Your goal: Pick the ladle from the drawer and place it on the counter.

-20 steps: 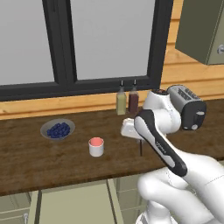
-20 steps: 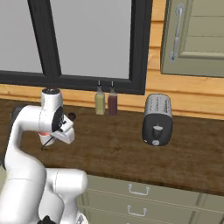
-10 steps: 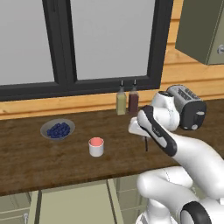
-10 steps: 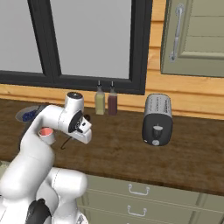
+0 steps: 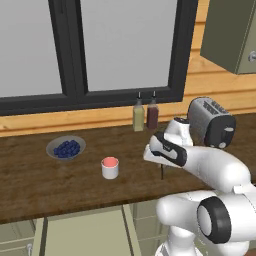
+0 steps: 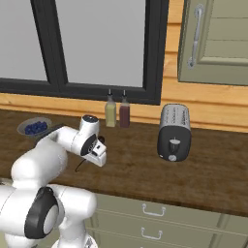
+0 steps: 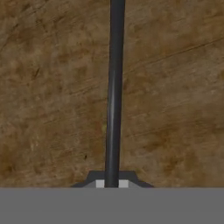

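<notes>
Jaws clamped on the thin straight handle of the slender all-black ladle, the two-finger gripper holds it just above the long dark brown wood-grain counter, near a silver toaster and two bottles.

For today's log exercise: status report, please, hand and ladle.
Hand shut on ladle. Ladle hanging over counter. Cup and toaster off to the sides.

Kitchen, wooden counter, toaster, drawer fronts
</notes>
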Robot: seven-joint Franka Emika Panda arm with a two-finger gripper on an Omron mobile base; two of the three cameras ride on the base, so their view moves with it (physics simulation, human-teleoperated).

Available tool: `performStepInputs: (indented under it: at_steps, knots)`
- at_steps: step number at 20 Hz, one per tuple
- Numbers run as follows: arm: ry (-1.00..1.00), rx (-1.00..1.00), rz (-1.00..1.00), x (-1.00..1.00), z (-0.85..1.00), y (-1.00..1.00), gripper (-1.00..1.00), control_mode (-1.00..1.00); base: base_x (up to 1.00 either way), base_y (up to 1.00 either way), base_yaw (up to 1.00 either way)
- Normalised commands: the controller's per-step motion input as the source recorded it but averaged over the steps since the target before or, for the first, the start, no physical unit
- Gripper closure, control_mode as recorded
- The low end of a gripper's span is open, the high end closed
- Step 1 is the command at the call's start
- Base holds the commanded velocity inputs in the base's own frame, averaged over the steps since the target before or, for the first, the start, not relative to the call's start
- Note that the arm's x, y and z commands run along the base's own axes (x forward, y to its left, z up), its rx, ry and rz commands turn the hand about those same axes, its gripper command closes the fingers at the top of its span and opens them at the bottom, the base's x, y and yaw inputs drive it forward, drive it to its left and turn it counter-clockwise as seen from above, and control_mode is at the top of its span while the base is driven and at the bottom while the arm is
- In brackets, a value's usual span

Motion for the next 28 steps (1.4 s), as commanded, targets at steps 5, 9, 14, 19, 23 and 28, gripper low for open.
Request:
performStepInputs:
  at_steps: [5,9,14,19,23,28]
  knots:
    - [0.0,0.0,0.0,0.42,-0.49,-0.01,1.0,-1.0,0.0,0.0,0.0]
    - [0.04,0.0,0.0,0.42,-0.46,0.0,1.0,-1.0,0.0,0.0,0.0]
    - [0.02,0.0,0.0,0.38,-0.41,0.0,1.0,-1.0,0.0,0.0,0.0]
    - [0.0,0.0,0.0,0.21,-0.24,0.0,-1.0,-1.0,0.0,0.0,0.0]
    - [0.0,0.0,0.0,-0.03,0.0,-0.01,-1.0,-1.0,0.0,0.0,0.0]
    - [-0.14,0.03,0.0,-0.5,0.33,-0.11,-1.0,-1.0,0.0,0.0,0.0]
